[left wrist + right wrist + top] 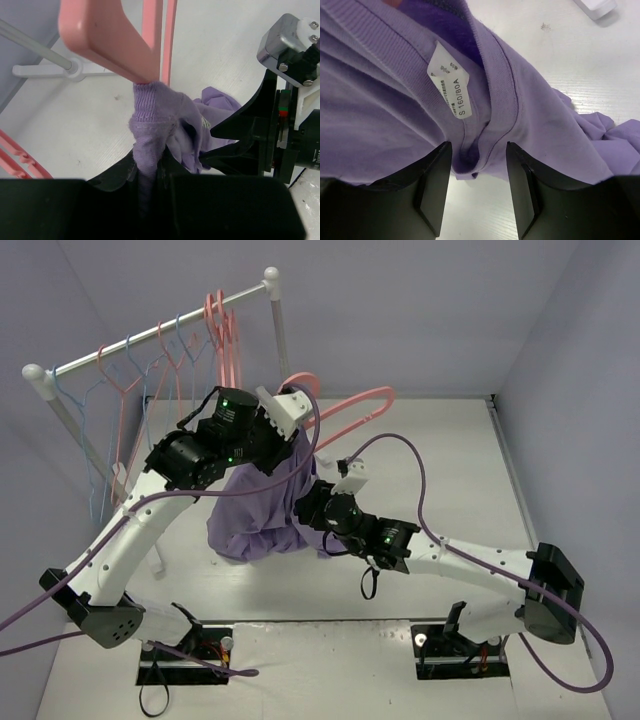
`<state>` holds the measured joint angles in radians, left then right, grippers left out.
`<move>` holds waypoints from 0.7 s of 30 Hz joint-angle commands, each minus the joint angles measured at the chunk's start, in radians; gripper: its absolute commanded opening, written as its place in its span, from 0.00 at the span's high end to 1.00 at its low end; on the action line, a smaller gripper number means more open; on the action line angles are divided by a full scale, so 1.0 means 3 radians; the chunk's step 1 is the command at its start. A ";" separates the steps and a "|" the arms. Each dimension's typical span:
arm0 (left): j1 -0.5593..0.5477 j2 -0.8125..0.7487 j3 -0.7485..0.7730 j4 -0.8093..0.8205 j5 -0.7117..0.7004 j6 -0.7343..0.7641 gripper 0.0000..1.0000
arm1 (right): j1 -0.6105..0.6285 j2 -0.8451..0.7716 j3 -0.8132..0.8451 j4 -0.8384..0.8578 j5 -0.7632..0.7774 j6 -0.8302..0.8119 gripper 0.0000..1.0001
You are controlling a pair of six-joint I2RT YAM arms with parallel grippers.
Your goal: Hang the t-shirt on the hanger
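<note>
Now the left claw [148, 172] clenches one t-shirt [160, 115] against one hanger [107, 35]; the right claw [479, 150] is closing on its collar.

White matte table [450, 460], few dark specks. Plain pale lavender-grey walls on three sides: far wall [420, 310], left wall [25, 490], right wall [590, 390]. White clothes rack [150, 332] at far left, round knobs at rail ends, foot [75, 70] on table. Thin blue and pink-red wire hangers [130, 370] on rail. Light even, shadows soft.

size text: "S 160/80A", black print on the white tag [449, 80]
tag place: inside the collar of the t-shirt [380, 125]
smaller print on tag: unreadable
</note>
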<state>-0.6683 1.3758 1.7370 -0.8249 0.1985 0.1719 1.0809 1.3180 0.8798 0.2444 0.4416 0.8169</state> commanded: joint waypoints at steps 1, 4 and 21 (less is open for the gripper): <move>-0.0030 -0.0171 0.0072 0.0306 -0.0061 -0.0057 1.00 | 0.0017 0.0060 0.0181 0.0249 0.0162 0.0211 0.56; -0.0029 -0.0173 0.0080 0.0302 -0.0080 -0.0030 1.00 | 0.0034 0.0107 0.0164 0.0249 0.0144 0.0283 0.57; -0.0043 -0.0153 0.0100 0.0306 -0.0048 -0.0032 1.00 | 0.0058 0.0257 0.0091 0.0249 0.0120 0.0472 0.66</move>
<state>-0.6735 1.3724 1.7370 -0.8249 0.1819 0.1711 1.0893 1.3905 0.8848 0.2527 0.4413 0.9236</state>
